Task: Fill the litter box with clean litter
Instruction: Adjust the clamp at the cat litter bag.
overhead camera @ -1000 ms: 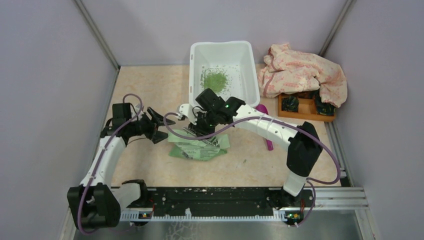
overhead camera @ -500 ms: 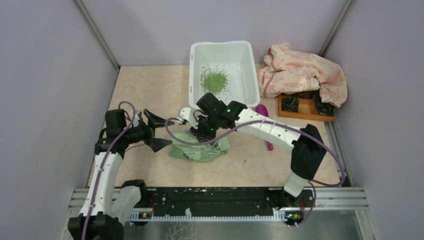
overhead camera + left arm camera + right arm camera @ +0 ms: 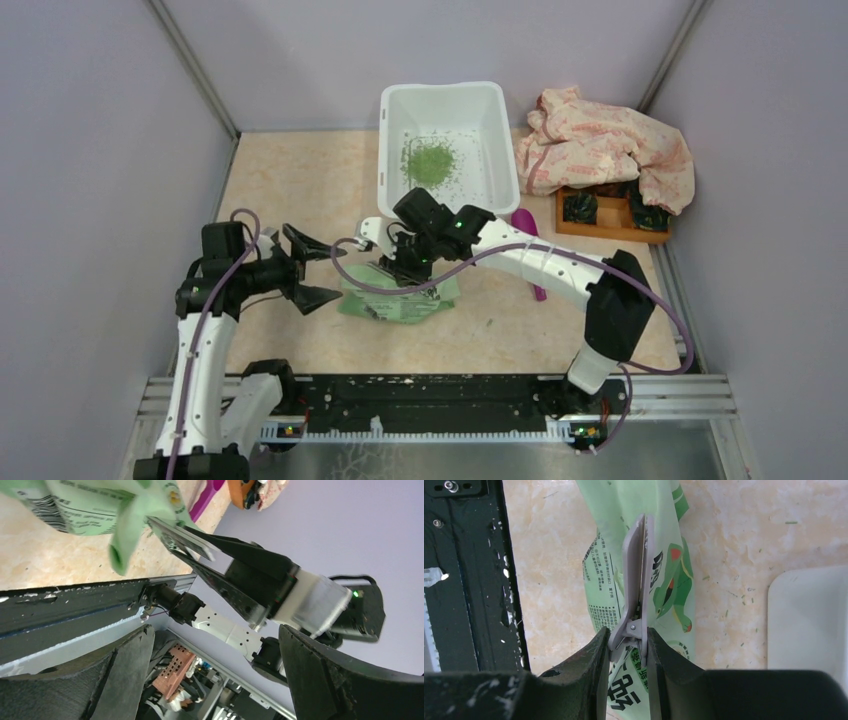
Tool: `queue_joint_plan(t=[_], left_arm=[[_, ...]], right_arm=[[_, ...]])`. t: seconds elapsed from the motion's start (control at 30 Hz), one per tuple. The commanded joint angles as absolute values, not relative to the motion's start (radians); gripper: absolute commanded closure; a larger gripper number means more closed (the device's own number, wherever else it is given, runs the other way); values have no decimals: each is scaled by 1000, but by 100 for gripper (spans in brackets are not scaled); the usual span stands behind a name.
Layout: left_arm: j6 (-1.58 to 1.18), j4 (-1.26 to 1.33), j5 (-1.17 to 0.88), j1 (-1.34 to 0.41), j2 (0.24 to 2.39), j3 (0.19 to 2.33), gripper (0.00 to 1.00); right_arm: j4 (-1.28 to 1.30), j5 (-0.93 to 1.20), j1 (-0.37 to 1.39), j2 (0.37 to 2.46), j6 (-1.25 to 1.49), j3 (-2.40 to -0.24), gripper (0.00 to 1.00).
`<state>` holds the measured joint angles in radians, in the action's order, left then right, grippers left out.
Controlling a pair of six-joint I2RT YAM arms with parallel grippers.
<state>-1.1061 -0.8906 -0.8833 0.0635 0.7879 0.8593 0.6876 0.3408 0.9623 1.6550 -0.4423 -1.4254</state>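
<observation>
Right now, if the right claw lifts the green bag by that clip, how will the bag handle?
Probably floppy: the bag lies creased and folded. It looks fairly flat, so likely light. The clip pinched by the right claw may slip off thin film.

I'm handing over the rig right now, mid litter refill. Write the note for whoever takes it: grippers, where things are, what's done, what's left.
Left gripper: open, holding nothing, just left of the bag.
Right gripper: fingers shut on the grey clip clamped on the green bag, which lies on the table in front of the litter box.
Done: a small pile of clean litter in the box; most of its floor is bare.
Left: probably remove the clip, open the bag, pour more. The magenta scoop lies right of the bag.
</observation>
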Motion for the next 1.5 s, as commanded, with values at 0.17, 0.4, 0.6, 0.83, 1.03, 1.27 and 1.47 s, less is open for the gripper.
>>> queue_joint_plan(t=[0.17, 0.4, 0.6, 0.83, 1.03, 1.27, 1.47], left_arm=[[-1238, -757, -879, 62, 871, 723, 1], [-1240, -766, -904, 63, 963, 832, 1], [-1324, -692, -909, 59, 971, 775, 1], [-1339, -693, -917, 47, 979, 798, 1], [-1371, -715, -910, 46, 936, 834, 1], [-1388, -737, -879, 45, 895, 842, 1], [-1372, -708, -862, 44, 938, 786, 3]], right_arm=[[695, 363, 999, 1626, -418, -1435, 100], [692, 354, 1003, 1638, -420, -1440, 100], [681, 353, 1003, 1639, -422, -1425, 100], [670, 350, 1003, 1638, -423, -1414, 100], [669, 351, 1003, 1640, -425, -1411, 100], [670, 346, 1003, 1635, -426, -1407, 100], [676, 347, 1003, 1636, -423, -1417, 100]])
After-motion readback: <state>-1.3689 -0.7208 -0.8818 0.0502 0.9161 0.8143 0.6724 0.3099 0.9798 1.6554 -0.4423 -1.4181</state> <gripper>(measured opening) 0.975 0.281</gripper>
